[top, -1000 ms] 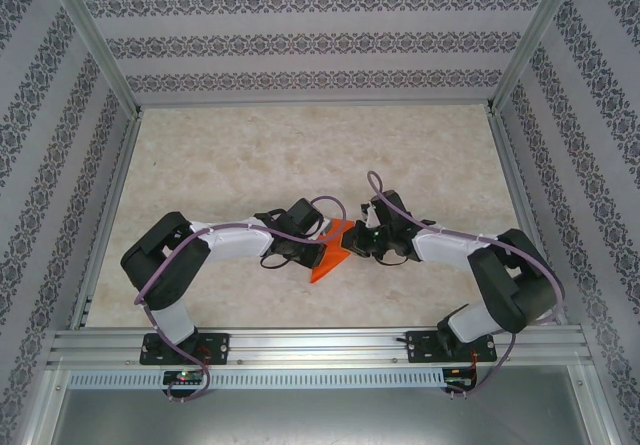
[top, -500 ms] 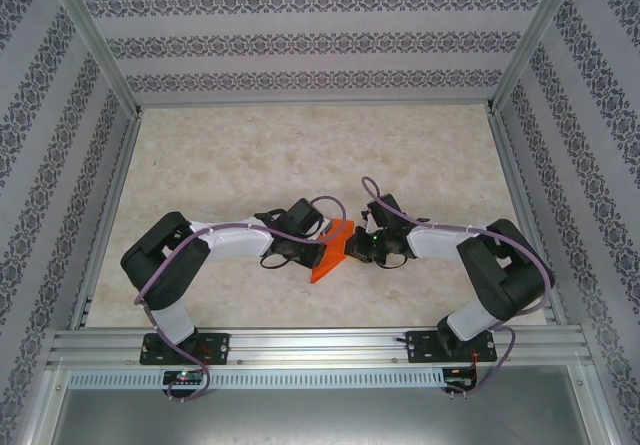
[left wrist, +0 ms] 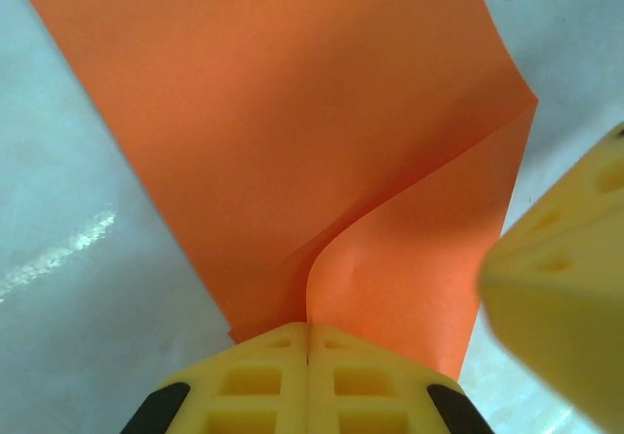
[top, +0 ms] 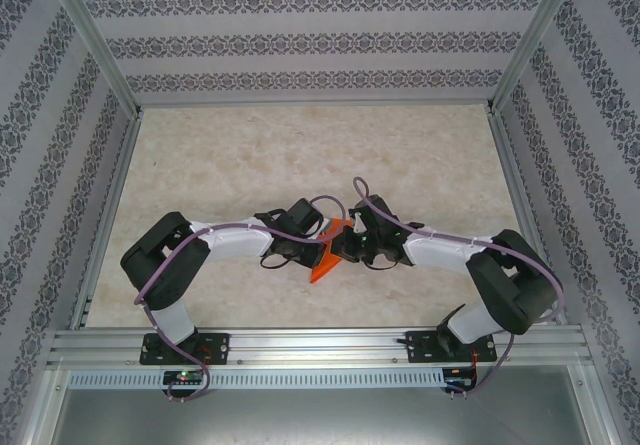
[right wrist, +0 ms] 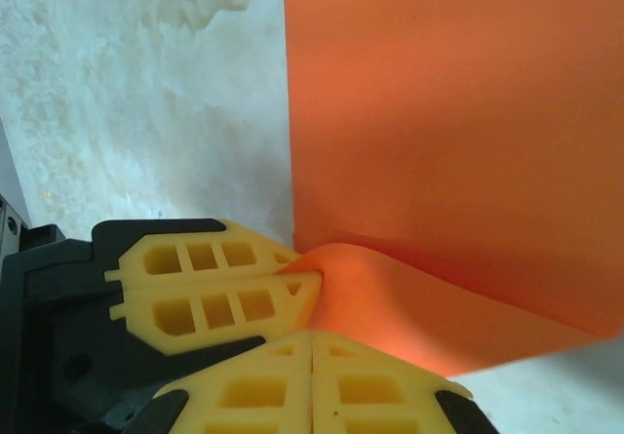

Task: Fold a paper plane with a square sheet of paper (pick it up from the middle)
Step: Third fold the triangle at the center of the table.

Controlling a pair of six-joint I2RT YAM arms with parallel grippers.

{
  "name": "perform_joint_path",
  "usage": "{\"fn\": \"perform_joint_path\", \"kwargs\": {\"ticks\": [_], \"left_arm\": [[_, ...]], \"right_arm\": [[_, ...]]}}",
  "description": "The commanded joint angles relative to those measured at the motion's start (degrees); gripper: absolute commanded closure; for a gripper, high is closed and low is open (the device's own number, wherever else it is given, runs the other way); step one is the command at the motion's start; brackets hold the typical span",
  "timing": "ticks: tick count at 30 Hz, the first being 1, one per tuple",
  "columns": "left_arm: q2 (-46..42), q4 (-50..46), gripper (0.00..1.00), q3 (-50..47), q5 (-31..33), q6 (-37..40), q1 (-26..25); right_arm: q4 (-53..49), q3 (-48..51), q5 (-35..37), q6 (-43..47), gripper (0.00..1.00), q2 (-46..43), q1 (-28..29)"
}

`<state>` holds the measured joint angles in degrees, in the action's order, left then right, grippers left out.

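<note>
The orange square sheet of paper (top: 321, 267) is bent over on itself, a pointed wedge in the top view, between the two grippers at the middle of the table. My left gripper (top: 314, 249) is shut on it. In the left wrist view its yellow tips (left wrist: 309, 341) pinch a raised fold of the sheet (left wrist: 292, 141). My right gripper (top: 342, 248) is shut, its tips (right wrist: 312, 348) above the sheet's edge (right wrist: 439, 112), a little apart from the left gripper's fingers (right wrist: 214, 297). Whether paper lies between the right tips is hidden. One right finger (left wrist: 561, 288) shows beside the sheet's edge.
The marble tabletop (top: 300, 155) stretches behind the arms. Patterned walls and aluminium posts (top: 95, 40) close in three sides. A metal rail (top: 320, 345) with both arm bases runs along the near edge.
The right arm has reached left, bringing its shut gripper over the paper's edge, near the left gripper. The left arm and its grip have stayed still.
</note>
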<state>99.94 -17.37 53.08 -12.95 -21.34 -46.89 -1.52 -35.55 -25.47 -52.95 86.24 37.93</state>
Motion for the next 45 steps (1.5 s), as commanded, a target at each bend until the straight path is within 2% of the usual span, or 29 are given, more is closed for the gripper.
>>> {"fn": "perform_joint_path", "kwargs": {"ticks": [1, 12, 15, 20, 24, 32, 36, 42, 45], "left_arm": [[-0.19, -3.19, 1.0, -1.31, 2.4, -0.72, 0.49], [0.0, -2.85, 1.0, -1.77, 2.56, -1.2, 0.49], [-0.27, -3.19, 1.0, -2.24, 3.24, -1.51, 0.49], [-0.39, -3.46, 1.0, -2.51, 3.98, -1.95, 0.49], [0.07, -3.38, 1.0, -2.41, 3.97, -2.67, 0.51], [0.41, -3.38, 1.0, -2.56, 3.98, -2.87, 0.56], [0.42, -3.37, 1.0, -2.62, 3.94, -2.78, 0.49], [0.51, -3.4, 1.0, -2.65, 4.1, -2.82, 0.47], [0.57, -3.3, 1.0, -3.01, 4.33, -2.78, 0.54]], "right_arm": [[5.12, 1.5, 1.89, -3.01, 0.93, 1.81, 1.0], [14.25, 6.43, 1.77, -6.25, 0.94, 9.29, 0.76], [14.54, 6.81, 1.48, -6.97, 0.94, 6.52, 0.95], [9.34, 6.99, 3.72, -6.99, 0.92, -2.37, 1.43], [10.73, 8.45, 5.21, -9.1, 0.92, -4.93, 2.72], [17.54, 10.27, 9.47, -14.29, 0.93, -2.26, 6.14], [21.83, 10.11, 8.95, -15.78, 0.93, 0.15, 7.01], [22.79, 8.48, 9.28, -16.09, 0.94, 3.84, 8.64], [19.91, 8.28, 11.15, -15.53, 0.94, 5.88, 8.91]]}}
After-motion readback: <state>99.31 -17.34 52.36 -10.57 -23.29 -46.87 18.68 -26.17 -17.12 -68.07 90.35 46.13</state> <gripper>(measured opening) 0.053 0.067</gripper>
